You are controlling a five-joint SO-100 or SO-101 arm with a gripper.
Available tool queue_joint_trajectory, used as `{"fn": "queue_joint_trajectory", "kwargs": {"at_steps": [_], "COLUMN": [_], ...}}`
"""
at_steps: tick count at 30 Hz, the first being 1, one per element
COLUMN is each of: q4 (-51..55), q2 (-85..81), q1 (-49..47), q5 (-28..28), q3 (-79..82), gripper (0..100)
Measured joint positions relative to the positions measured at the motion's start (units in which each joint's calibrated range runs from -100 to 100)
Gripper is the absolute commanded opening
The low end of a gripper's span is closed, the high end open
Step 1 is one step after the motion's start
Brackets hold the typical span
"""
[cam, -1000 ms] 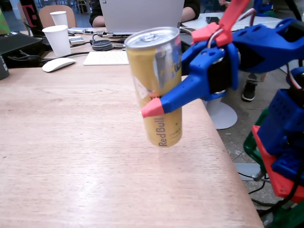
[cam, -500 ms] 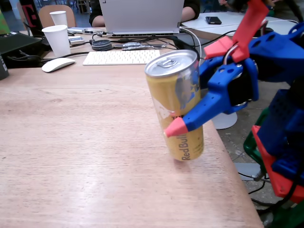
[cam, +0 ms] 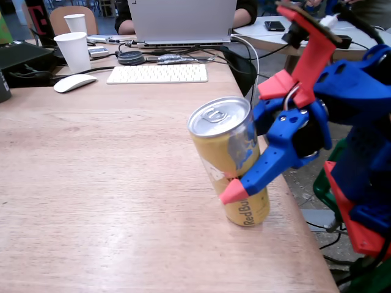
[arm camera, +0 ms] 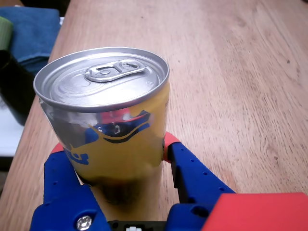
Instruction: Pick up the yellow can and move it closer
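The yellow can (cam: 229, 160), silver-topped with red lettering low on its side, sits in my blue gripper (cam: 238, 178), which is shut on its middle. One red fingertip (cam: 232, 192) crosses the can's front and the other finger is hidden behind it. The can leans with its top to the left, and its base is at or just above the wooden table (cam: 110, 183), close to the right edge. I cannot tell if it touches. In the wrist view the can (arm camera: 106, 120) fills the space between the two fingers of the gripper (arm camera: 113, 144).
At the far end of the table are two white paper cups (cam: 74, 50) (cam: 76, 23), a white mouse (cam: 74, 82), a keyboard (cam: 157, 73) and a laptop (cam: 183, 21). The table's right edge (cam: 299, 220) runs just beside the can. The arm's base (cam: 360, 201) stands off the table at right.
The gripper has carried the can down and toward the camera, from hanging above mid-table to low beside the right edge. The grip stayed shut throughout.
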Motion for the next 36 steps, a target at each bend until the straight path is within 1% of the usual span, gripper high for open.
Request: {"fn": "queue_joint_trajectory", "kwargs": {"at_steps": [28,36], "q4": [0.0,-0.1], "q2": [0.0,-0.7], "q1": [1.0,1.3], "q5": [0.1,0.1], "q3": [-0.1,2.0], "gripper": [28,28]}}
